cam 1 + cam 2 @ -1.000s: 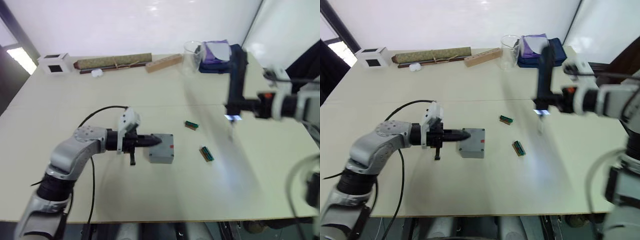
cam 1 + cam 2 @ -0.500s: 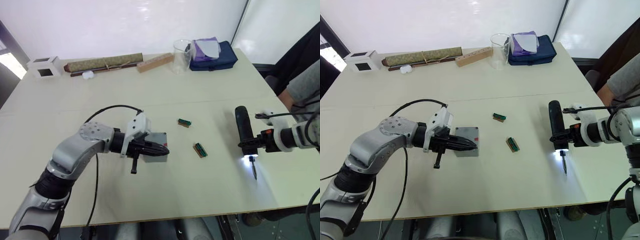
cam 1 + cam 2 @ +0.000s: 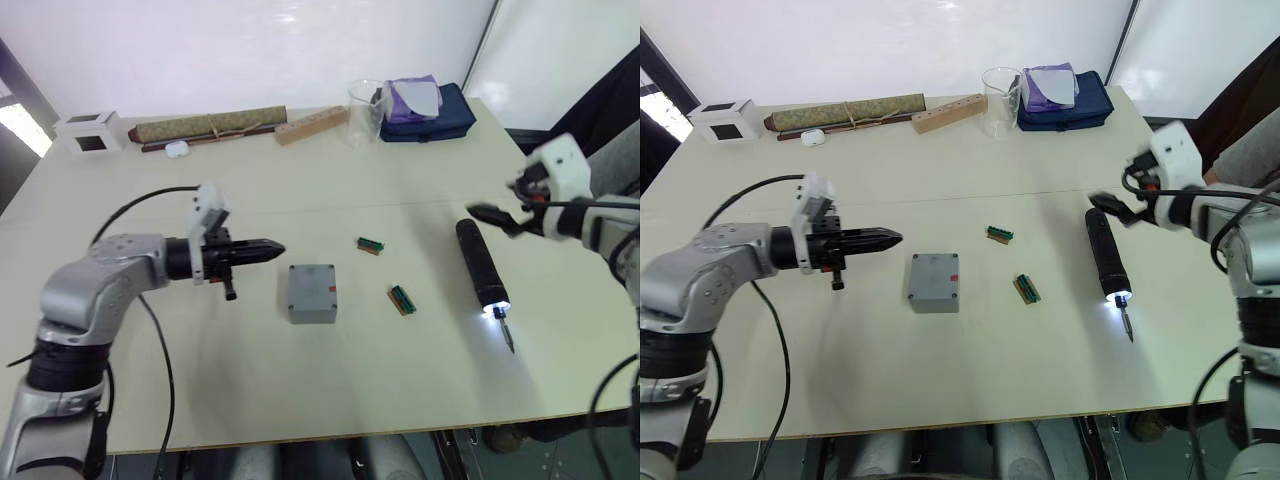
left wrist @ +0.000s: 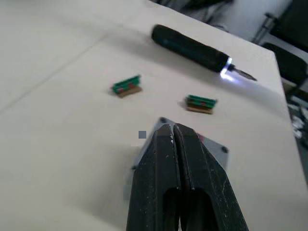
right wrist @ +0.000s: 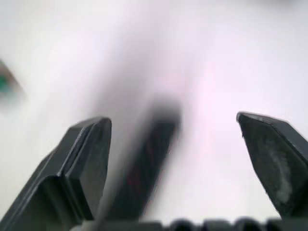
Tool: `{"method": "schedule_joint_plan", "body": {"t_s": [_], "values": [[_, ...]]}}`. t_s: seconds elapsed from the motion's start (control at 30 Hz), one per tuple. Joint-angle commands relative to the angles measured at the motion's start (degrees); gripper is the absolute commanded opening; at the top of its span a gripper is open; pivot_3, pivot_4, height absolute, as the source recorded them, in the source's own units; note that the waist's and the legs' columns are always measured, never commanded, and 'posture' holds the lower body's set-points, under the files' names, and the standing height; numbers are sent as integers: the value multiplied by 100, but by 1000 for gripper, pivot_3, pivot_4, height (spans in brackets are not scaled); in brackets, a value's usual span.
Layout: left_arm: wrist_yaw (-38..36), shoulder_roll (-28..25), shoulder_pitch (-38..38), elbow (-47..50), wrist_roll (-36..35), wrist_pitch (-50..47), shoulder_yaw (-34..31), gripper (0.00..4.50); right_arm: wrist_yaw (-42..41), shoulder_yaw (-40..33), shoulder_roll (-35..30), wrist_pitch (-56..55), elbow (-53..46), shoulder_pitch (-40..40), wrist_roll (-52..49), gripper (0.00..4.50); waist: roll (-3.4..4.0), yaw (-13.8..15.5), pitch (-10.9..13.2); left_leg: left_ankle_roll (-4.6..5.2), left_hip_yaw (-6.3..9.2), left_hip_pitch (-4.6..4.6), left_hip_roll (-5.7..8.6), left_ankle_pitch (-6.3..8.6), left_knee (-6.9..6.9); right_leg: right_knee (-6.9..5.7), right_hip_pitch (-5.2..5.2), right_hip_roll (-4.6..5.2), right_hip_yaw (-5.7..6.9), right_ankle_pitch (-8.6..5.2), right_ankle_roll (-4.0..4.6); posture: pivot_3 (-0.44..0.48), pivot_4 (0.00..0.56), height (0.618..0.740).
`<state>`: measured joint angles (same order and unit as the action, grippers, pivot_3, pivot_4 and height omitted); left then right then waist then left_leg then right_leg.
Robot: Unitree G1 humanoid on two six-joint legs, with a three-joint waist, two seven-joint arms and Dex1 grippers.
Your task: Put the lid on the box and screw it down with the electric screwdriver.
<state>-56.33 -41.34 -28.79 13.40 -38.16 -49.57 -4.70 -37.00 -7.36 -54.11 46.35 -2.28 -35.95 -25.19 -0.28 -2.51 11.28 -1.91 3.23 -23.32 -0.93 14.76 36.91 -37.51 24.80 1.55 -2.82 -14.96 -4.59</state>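
A small grey box [image 3: 934, 281] with its lid [image 3: 311, 287] already seated on top sits at the centre of the pale bench [image 3: 940, 380], a red mark showing near one edge of the top face. To the left of the frame, the left end effector [image 3: 892, 238] hangs just above the bench with its two black fingers pressed together and holding nothing, its tip pointing toward the box but clear of it. At right of centre the electric screwdriver [image 3: 1104, 257] lies flat on the bench, its bit aimed toward the lower right and a white light glowing at its tip. The right end effector [image 3: 1111, 209] hovers near the tool's blunt upper end with its fingers spread wide and empty. Two small green parts lie between box and screwdriver, one [image 3: 1000, 234] nearer the middle of the bench, the other [image 3: 1027, 289] lower down. Along the far edge, at the top of the frame, stand a white cube [image 3: 722, 119], a rolled mat [image 3: 845, 111], a wooden block [image 3: 952, 112], a clear beaker [image 3: 997, 90] and a dark blue pouch [image 3: 1070, 100].
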Motion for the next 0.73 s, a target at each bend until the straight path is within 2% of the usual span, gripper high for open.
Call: {"method": "schedule_joint_plan", "body": {"t_s": [0.03, 0.1, 0.17, 0.27, 0.33, 0.5, 0.73], "values": [[194, -367, 790, 612, -420, -491, -726, 0, 156, -921, 1101, -236, -1922, 1142, -1103, 4462, -30, 25, -8, 0, 6, -2, 0, 0, 1, 1, -1, 0, 5, 1, 1, 0, 150, 740], [233, -504, 1068, 792, -519, -581, -852, 0, 142, -1007, 1313, -237, -2358, 1556, -1258, 4462, -30, 49, -7, 0, 27, -1, -6, 2, -1, 7, -14, 2, 18, -1, 3, 0, 150, 740], [235, -677, 1714, 1102, -683, -761, -1154, 0, 0, -1091, 1435, 72, -2869, 2231, -1770, 4462, -19, 91, 1, -2, 23, -6, 3, 1, 9, -1, -11, 22, 20, 3, -1, 0, 150, 740], [220, -888, 2843, 1545, -637, -815, -1409, 0, -780, -930, 902, 449, -3353, 3384, -2126, 4462, -21, 144, -3, -5, 7, 12, 8, 0, 19, 17, -36, 30, 7, 7, -7, 0, 150, 740], [252, -908, 3158, 1595, -585, -681, -1405, 0, -917, -925, 648, 589, -3396, 3618, -2240, 4462, -27, 177, -4, -4, 4, 21, 7, 1, 12, 30, -49, 31, 5, 1, 1, 0, 150, 740], [302, -823, 3587, 1646, -555, -467, -1243, 0, -1173, -822, 250, 747, -3460, 3895, -2321, 4462, -36, 175, -6, -5, 2, 44, 4, 0, 24, 28, -68, 21, 6, 10, 29, 0, 150, 740], [594, -462, 3517, 1523, -658, -381, -1127, 0, -1225, -736, 151, 645, -3477, 4100, -2263, 4462, -38, 175, -7, -5, 0, 59, 0, 0, 16, 31, -80, 11, 1, 8, 29, 0, 150, 740]]}}
